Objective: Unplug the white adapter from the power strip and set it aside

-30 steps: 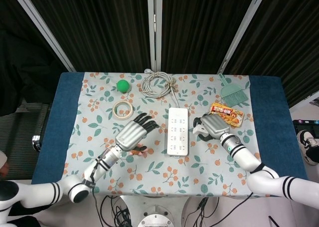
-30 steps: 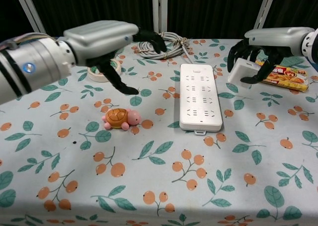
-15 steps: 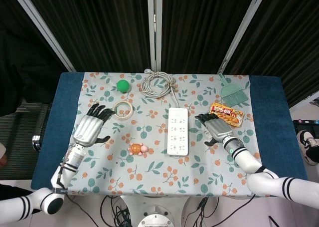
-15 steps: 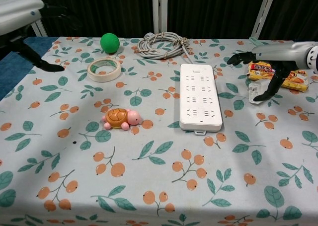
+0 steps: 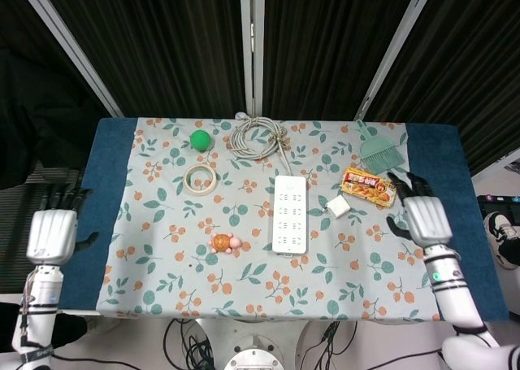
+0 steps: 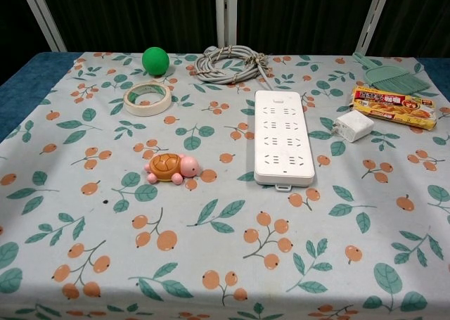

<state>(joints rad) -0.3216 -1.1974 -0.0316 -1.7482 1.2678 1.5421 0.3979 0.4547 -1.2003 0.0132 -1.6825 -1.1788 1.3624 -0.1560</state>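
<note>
So the small white square adapter (image 5: 338, 206) (image 6: 353, 126) is out of the long white plastic power strip (image 5: 290, 214) (image 6: 283, 136) and lying flat on the bench (image 5: 162, 256) (image 6: 211, 264), just beside the strip at its 3 o'clock, not touching it. The flat red-and-yellow food packet (image 5: 369, 186) (image 6: 394, 106) sits close to the adapter at about 1 o'clock, with a teal plastic dustpan brush (image 5: 377, 150) (image 6: 391, 77) further out the same way.

Both hands are off to the sides, only visible in the head view. The right hand (image 5: 425, 218) is out at 3 o'clock from the adapter, well apart from it, over the blue edge of the bench, fingers (image 5: 406, 185) spread and holding nothing. The left hand (image 5: 51, 233) is way out past the bench's 9 o'clock edge, fingers (image 5: 58, 198) apart, empty too.

Other stuff on the leaf-and-orange print cloth: an orange-shelled pink toy turtle (image 5: 227, 243) (image 6: 172, 167) at 8 o'clock from the strip, a roll of beige tape (image 5: 200, 177) (image 6: 147, 98) at 10 o'clock, a green ball (image 5: 200, 139) (image 6: 155, 60) beyond that, and a coiled grey-white cable (image 5: 258, 137) (image 6: 230, 64) at 12 o'clock.
</note>
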